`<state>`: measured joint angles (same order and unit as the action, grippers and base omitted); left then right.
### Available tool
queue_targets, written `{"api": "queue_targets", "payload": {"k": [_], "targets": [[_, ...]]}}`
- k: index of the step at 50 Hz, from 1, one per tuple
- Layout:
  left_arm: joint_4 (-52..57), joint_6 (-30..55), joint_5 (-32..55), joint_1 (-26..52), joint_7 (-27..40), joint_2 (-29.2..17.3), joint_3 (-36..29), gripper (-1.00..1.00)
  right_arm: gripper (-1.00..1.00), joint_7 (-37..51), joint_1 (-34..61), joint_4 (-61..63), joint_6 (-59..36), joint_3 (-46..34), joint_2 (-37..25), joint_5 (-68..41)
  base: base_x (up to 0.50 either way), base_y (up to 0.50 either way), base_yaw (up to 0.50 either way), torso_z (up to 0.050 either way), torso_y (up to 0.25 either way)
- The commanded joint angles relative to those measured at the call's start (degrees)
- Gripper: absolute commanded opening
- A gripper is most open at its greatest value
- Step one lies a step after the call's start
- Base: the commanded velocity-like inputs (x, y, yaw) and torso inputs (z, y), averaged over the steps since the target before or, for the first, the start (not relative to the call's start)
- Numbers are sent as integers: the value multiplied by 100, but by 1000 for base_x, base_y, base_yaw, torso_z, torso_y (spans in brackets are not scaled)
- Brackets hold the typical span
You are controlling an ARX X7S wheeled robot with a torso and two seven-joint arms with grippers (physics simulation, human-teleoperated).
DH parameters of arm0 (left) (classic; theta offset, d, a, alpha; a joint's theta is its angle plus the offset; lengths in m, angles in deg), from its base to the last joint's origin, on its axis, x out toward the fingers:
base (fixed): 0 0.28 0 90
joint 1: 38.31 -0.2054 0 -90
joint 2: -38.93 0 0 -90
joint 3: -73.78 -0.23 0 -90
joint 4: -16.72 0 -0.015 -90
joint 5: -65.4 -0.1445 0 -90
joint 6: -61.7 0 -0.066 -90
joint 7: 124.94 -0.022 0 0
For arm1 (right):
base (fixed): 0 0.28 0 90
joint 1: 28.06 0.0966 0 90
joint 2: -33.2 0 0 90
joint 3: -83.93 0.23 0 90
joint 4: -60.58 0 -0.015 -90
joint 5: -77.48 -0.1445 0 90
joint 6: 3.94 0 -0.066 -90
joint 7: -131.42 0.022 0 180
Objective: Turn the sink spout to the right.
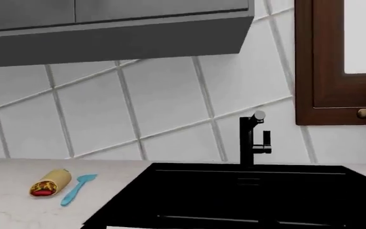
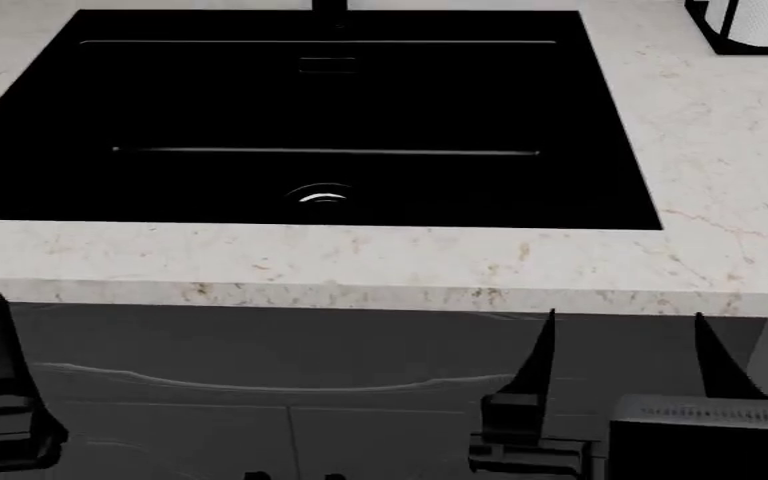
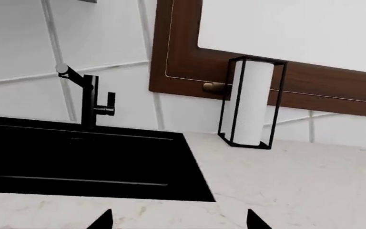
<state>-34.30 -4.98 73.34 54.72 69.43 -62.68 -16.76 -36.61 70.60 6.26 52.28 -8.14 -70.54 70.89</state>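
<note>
Head view, looking down: got the sink [image 2: 357, 100] filling the upper half of the frame, drain in the middle. Only catching the foot of the spout [image 2: 331, 5] at the very top edge, centre-left, behind the basin. Makes sense, mounted on the back rim so water lands in the bowl.

Seeing both arms parked low, below the counter edge, well apart from the faucet. Right gripper [image 2: 623, 317] at lower right with jaws clearly apart, two spikes pointing up; same in the right wrist view, both tips wide with stone between them. Left gripper [image 2: 4, 400] at lower left showing just one finger, so can't tell if open or closed.

Getting a far better look at the spout [image 3: 89, 100] from the right wrist: upright column, arm angled up and toward the camera, little lever on the side stub. Shows up in the left wrist view too [image 1: 249, 138], seen nearly end-on.

Also spotting a paper towel holder [image 3: 249, 102] off on the counter, plus a burrito [image 1: 49, 182] and blue spatula [image 1: 76, 189] on the other side. Not in the way.

Guessing nothing started yet. Probably needs the right arm up and over the basin to nudge the arm part, not the lever.
</note>
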Motion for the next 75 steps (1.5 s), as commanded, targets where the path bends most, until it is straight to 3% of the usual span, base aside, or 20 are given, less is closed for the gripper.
{"api": "queue_targets", "payload": {"k": [1, 15, 34, 75], "targets": [[408, 438, 217, 187, 122, -138, 286, 100, 100, 92, 338, 682, -733, 486, -152, -220, 0, 0, 0, 0, 0], [448, 511, 318, 246, 165, -244, 343, 100, 100, 84, 332, 1002, -625, 780, -284, -324, 3, 38, 0, 0, 0], [460, 496, 365, 248, 242, -309, 300, 100, 100, 102, 140, 940, -378, 903, -286, -388, 117, 408, 0, 0, 0], [371, 472, 355, 262, 335, -467, 48, 100, 100, 257, 145, 1082, -803, 1062, -385, -569, 382, 114, 0, 0, 0]]}}
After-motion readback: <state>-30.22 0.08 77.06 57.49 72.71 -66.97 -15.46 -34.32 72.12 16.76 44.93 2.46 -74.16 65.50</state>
